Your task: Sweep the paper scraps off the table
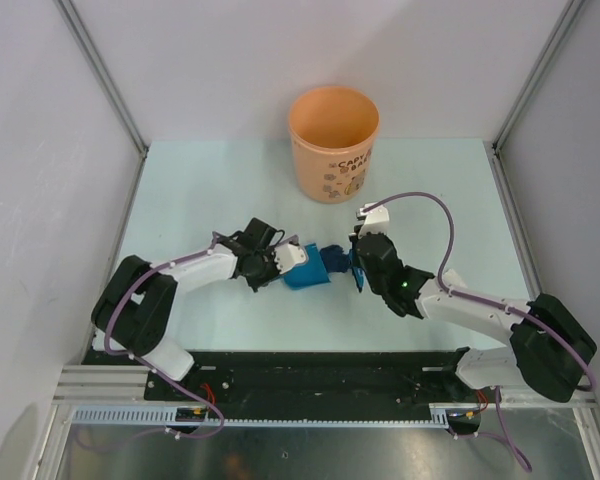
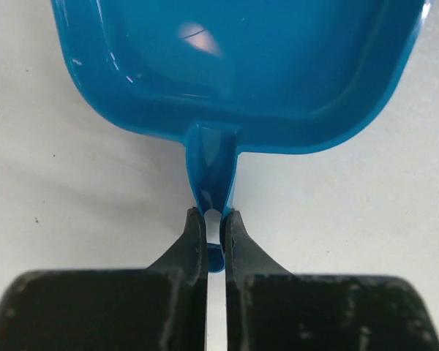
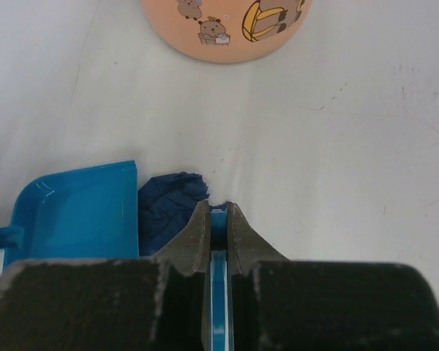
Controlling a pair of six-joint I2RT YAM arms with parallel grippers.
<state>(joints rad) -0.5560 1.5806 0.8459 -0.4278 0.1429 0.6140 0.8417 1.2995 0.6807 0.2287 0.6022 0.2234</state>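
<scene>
**Pan and brush close in on one blue scrap**

The left gripper is clamped on the thin handle of the blue dustpan. Its jaws pinch the stem near its end, so the pan lies flat on the table with its mouth turned toward 3 o'clock in the overhead view. Holding it low and level likely keeps the front lip down so that nothing slips under it.

The right gripper is closed on a narrow blue strip, which I take for the brush. The bristles are hidden below the fingers.

From the right wrist, a crumpled dark-blue paper scrap sits at 10 o'clock of the fingertips, touching the open edge of the pan. In the overhead view it lies between the two tools, with the pan at 9 o'clock of it and the brush at 3 o'clock. No other scrap shows on the tabletop.

The orange bucket stands upright at 12 o'clock, well apart and probably there to take the load. The next stroke seems to call for a short push toward 9 o'clock.
</scene>
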